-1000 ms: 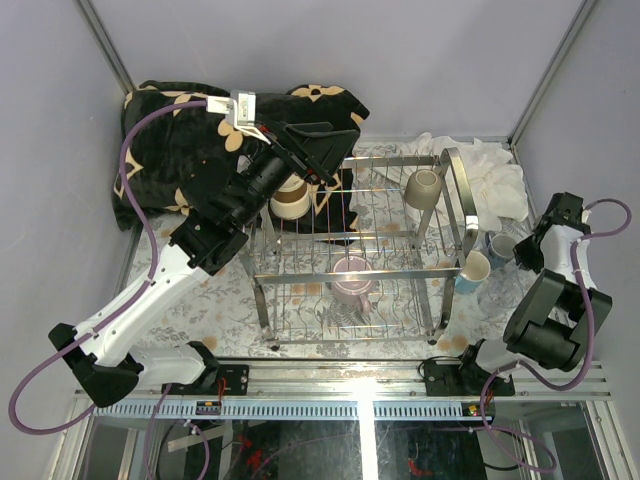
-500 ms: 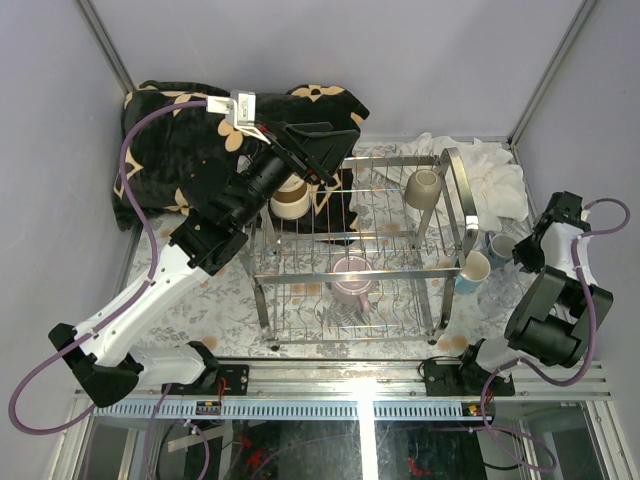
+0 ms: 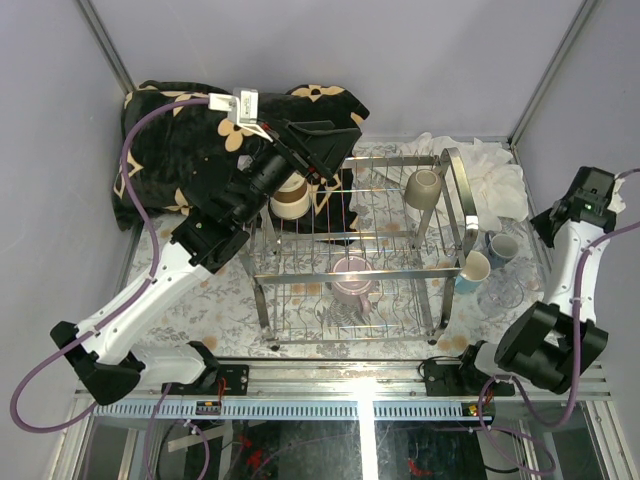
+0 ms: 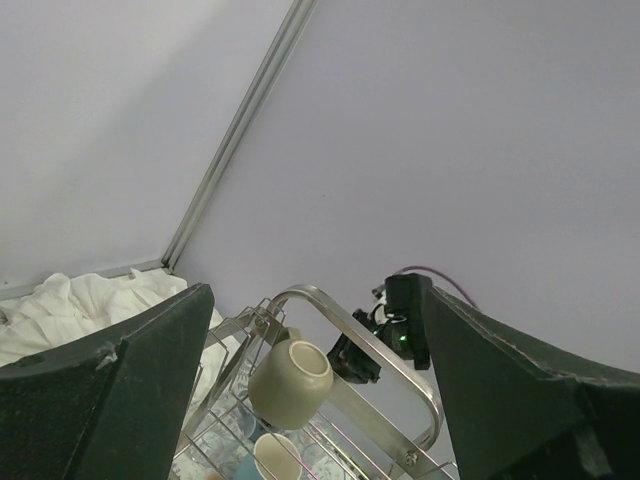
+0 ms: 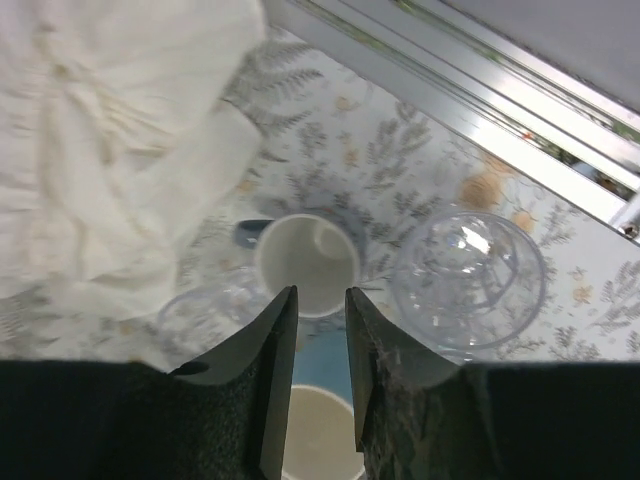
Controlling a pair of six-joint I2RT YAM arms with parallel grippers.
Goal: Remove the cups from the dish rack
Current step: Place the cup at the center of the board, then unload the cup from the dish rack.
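At far right of the top view, right gripper (image 5: 320,292) hangs over the grey-blue mug (image 5: 307,262), fingers slightly parted, empty; clear glass (image 5: 468,280) just beside. Left gripper (image 4: 315,292) is spread wide, empty, above the dish rack (image 3: 400,272) at frame centre, which holds a pink-mauve mug (image 3: 352,280) and a beige cup (image 3: 423,187).

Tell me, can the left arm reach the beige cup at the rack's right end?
Probably yes. The left gripper is open above the dish rack, facing the beige cup, with nothing showing between them.
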